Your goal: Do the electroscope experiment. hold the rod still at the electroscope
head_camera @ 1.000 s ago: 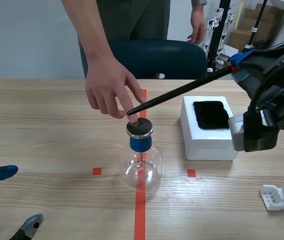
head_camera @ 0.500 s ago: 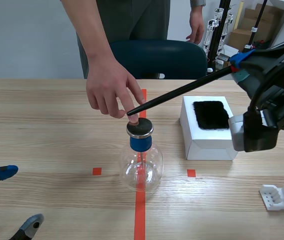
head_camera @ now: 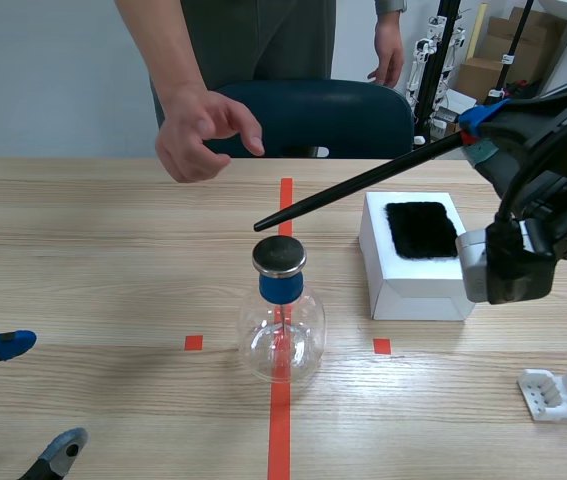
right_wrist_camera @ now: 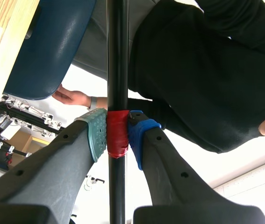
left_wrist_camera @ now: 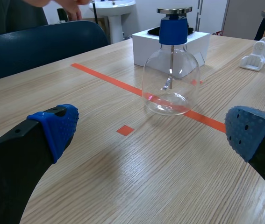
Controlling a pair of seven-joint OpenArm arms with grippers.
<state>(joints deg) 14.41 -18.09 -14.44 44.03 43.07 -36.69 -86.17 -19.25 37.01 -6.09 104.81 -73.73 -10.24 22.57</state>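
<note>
The electroscope [head_camera: 281,312], a round glass flask with a blue stopper and a metal disc [head_camera: 279,255] on top, stands on the orange-red tape line; it also shows ahead of the left gripper as the electroscope [left_wrist_camera: 171,65]. A long black rod [head_camera: 358,185] slants down from the right, its tip just above the disc. My right gripper [head_camera: 478,128] is shut on the rod [right_wrist_camera: 117,70] at its red tape band [right_wrist_camera: 117,133]. Low at the near left, my left gripper [head_camera: 18,395] stands open over bare table, its fingertips [left_wrist_camera: 55,126] wide apart.
A person's hand [head_camera: 195,135] hovers at the far side, above and left of the flask. A white box [head_camera: 415,255] with a black fur pad [head_camera: 421,230] sits right of the flask. A white plastic holder [head_camera: 561,392] lies near right. A blue chair [head_camera: 313,115] is behind the table.
The person's hand, whose finger was on the metal disc, has lifted away up and back to the left. The rod and both arms have stayed put.
</note>
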